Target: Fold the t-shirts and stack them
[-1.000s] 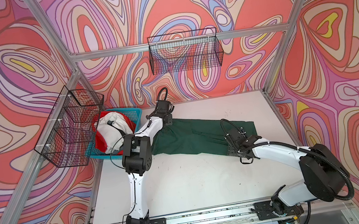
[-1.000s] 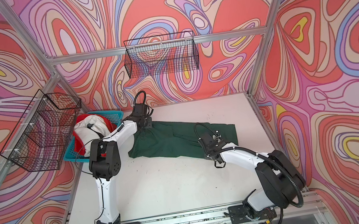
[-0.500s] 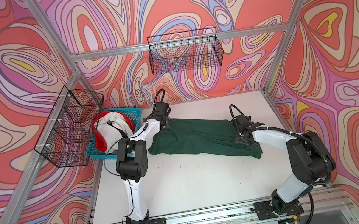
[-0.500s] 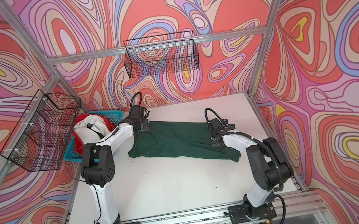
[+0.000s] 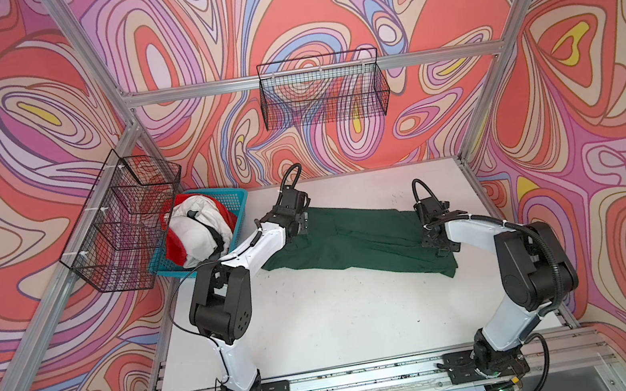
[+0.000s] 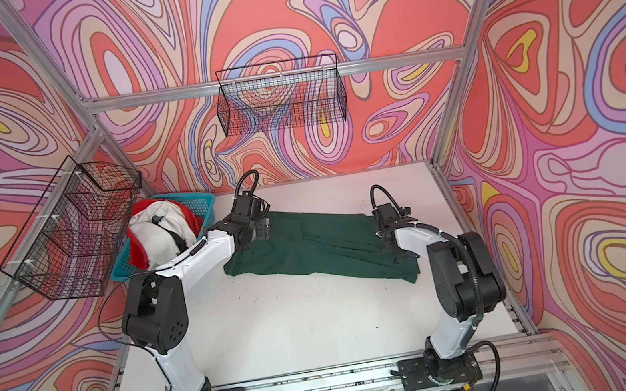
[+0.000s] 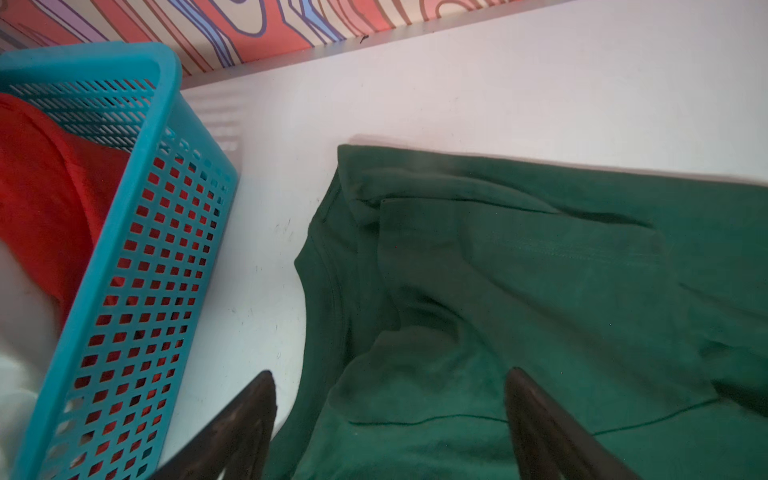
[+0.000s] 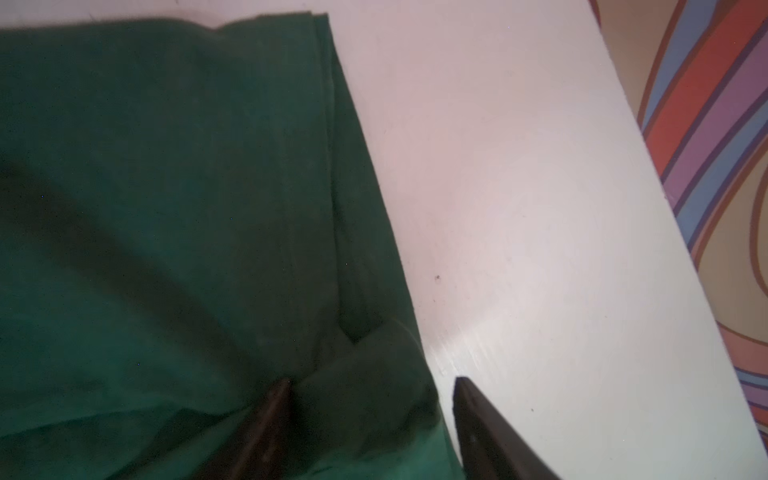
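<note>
I am looking at the dark green t-shirt (image 5: 356, 240) lying flat on the white table (image 5: 323, 329). In both top views it is folded into a long band, running from just left of centre down toward the right side of the frame.

In the left wrist view, the left gripper (image 7: 390, 374) is hanging over the neck end of that band with its jaws spread wide and released. One dark finger (image 7: 245, 424) is sitting over bare table just beside the neckline and the other is over the cloth. Nothing is being pinched between them. In both top views this gripper is working at the band's left end, just right of the blue plastic basket (image 5: 240, 211).

In the right wrist view, the right gripper (image 8: 372, 386) is straddling the side edge of the shirt's other end, near the table's right edge. One finger is touching the cloth where a small hump is bunching up. The other is over bare table just beside the hem, with a sliver of white showing between it and the fabric. I am reading these jaws as parted and not clamping the cloth.

At the upper left of the table, the basket is holding a crumpled red t-shirt (image 5: 174, 248) and a white t-shirt (image 5: 199, 232) heaped together. Two black wire baskets are hanging on the patterned walls, one at top centre (image 5: 323, 90) and one at the left (image 5: 126, 220).
</note>
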### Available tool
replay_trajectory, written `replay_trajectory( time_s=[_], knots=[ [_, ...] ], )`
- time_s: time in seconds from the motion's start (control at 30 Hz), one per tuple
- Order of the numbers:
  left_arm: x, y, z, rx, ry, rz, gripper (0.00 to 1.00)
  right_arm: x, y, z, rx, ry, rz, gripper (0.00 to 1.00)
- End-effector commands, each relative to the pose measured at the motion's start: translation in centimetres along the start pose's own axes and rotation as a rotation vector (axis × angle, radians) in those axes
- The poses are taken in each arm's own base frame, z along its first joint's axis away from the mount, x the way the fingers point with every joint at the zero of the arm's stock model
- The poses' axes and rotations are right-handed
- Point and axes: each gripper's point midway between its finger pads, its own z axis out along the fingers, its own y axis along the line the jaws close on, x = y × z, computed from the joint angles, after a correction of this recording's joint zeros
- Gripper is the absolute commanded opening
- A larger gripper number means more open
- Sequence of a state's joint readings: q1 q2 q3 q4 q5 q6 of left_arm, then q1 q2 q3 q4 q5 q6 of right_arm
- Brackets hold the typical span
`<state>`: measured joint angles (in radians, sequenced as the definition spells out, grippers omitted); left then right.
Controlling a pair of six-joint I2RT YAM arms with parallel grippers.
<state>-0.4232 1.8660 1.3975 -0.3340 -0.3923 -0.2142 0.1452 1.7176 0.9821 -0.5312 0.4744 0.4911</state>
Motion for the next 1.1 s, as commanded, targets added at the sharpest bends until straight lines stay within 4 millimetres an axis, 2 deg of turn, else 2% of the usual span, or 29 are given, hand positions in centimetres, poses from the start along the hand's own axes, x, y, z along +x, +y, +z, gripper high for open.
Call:
replay_trajectory(
  time_s=[0.0,0.2,0.3,0.33,0.57,0.8,0.93,0.97,1.07],
  knots=[
    [0.7,1.0,0.3,-0.043,0.016,-0.008,0.86,-0.2,-0.1,0.6,0.027,-0.004,-0.015,0.57],
    [1.3,1.3,0.4,-0.057,0.026,0.002,0.87,-0.6,-0.1,0.0,0.0,-0.03,0.019,0.34],
    [1.6,1.4,0.5,-0.065,0.032,0.009,0.87,-1.1,-0.7,-0.4,0.027,-0.054,0.021,0.06],
    [1.6,1.4,0.5,-0.067,0.031,0.01,0.87,-1.2,-0.8,-0.4,0.034,-0.059,0.02,0.0],
    [2.6,2.3,1.0,-0.104,0.051,0.023,0.88,-2.7,-0.8,-1.0,0.056,-0.081,0.015,0.0],
    [5.1,3.8,1.3,-0.131,0.108,-0.01,0.9,-5.4,-1.3,-2.4,0.092,-0.147,0.038,0.0],
    [6.4,4.5,1.8,-0.122,0.162,-0.051,0.9,-6.2,-0.9,-1.9,0.099,-0.141,0.038,0.0],
    [6.8,4.6,2.1,-0.114,0.186,-0.065,0.9,-5.9,-0.5,-0.9,0.106,-0.118,0.025,0.0],
    [7.8,4.5,3.0,-0.099,0.254,-0.085,0.9,-6.2,0.0,0.0,0.092,-0.102,0.027,0.0]
  ],
)
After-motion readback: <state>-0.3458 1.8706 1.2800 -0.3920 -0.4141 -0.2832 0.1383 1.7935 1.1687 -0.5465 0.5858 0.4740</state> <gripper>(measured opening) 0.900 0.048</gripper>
